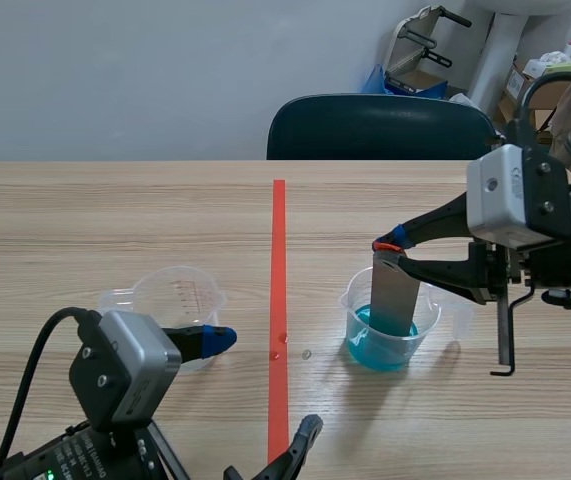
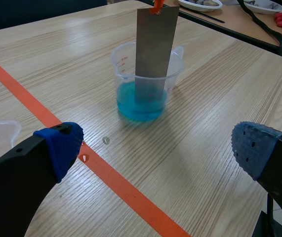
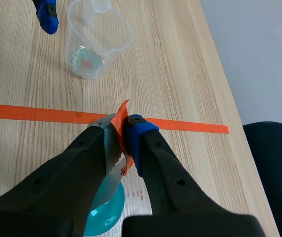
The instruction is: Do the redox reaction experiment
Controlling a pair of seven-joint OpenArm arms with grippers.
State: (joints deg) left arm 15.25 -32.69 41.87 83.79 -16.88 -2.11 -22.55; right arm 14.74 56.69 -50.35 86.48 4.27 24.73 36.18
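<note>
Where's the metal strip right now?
Scene view, right of the tape line: the strip stands upright in the beaker of blue liquid, its top clamped by the right pincer.

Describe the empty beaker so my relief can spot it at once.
Start at the orange-red tape line down the table's middle and go to the robot's left. A clear plastic measuring beaker stands there, next to the open left claw. Unlike the beaker across the tape, it holds no blue liquid and no metal strip.
</note>
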